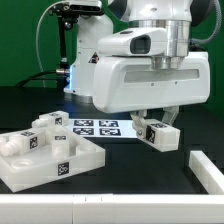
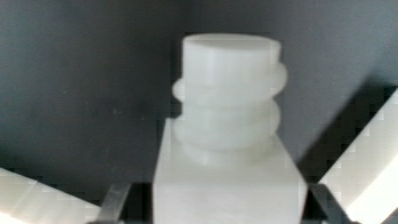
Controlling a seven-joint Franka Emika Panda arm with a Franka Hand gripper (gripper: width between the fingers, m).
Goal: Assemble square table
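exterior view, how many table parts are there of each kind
square panel: 1
held leg, in the gripper: 1
legs at the panel: 3, a back leg, a side leg and a middle leg, as far as the small picture shows
total: 5

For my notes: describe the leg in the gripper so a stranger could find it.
Start at the big white robot arm filling the exterior view. Under it, the gripper is shut on the leg, a stubby white tagged block. Unlike the other parts, it hangs above the dark table.
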